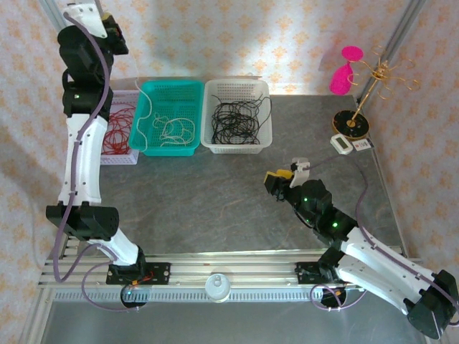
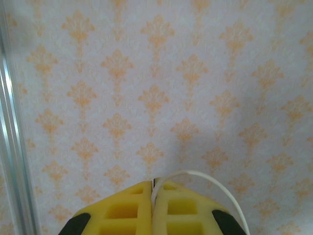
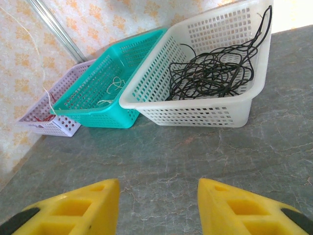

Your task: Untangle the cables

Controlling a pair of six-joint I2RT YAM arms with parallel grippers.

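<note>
Sorting appears close to its end. The cables lie apart by colour in three baskets along the far edge of the surface (image 1: 215,204). The red cables (image 1: 118,132) are in the lilac basket (image 1: 123,159) on the left. The white cables (image 1: 172,130) are in the teal basket (image 1: 172,84) in the middle, and the black cables (image 1: 237,118) are in the white basket (image 1: 237,84) on the right.

The step in hand looks like the last of the white. The left claw (image 2: 153,183) is clamped on a single white strand (image 2: 205,177), which arcs out from between its yellow fingers. In the overhead view a thin white line hangs from the raised arm to the left side of the teal basket.

The left arm stands stretched almost straight up at the far left, above the lilac basket, with its wrist camera facing the wallpaper. The right arm reaches low and forward over the right half of the surface. The right claw (image 3: 157,188) is parted and empty, and it points toward the baskets.

The likely next move is to carry the left claw across over the teal basket, lower it and release. That calls for a slow descent, so the trailing end coils inside the rim rather than spilling onto the red cables next door.
</note>
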